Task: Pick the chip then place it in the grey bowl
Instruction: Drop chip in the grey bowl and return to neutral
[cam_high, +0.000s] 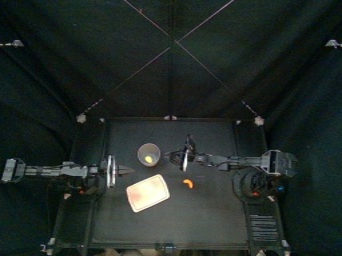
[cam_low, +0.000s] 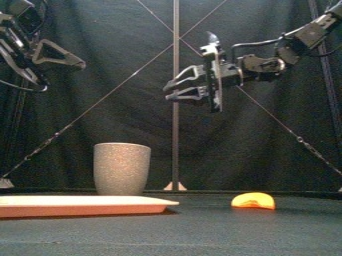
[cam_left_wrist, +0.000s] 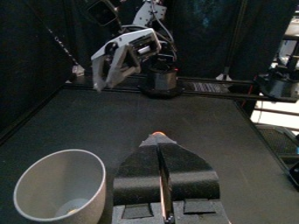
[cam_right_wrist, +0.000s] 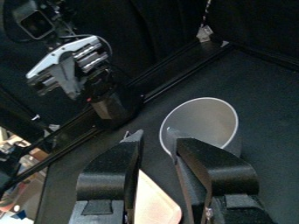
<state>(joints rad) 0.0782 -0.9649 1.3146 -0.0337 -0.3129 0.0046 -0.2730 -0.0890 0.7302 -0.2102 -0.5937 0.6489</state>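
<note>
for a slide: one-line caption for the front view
Right end effector hangs open overhead; orange chip lies untouched, right of the grey bowl and pink tray

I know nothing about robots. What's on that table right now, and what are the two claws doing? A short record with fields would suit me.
bowl: tall grey speckled cup, upright
chip: small orange curved chip, lying loose to the right of the cup, untouched
tray: flat pink tray, front left, nothing on it
right claw: open, empty, raised high over the middle
left claw: shut, empty, at the left side
</note>
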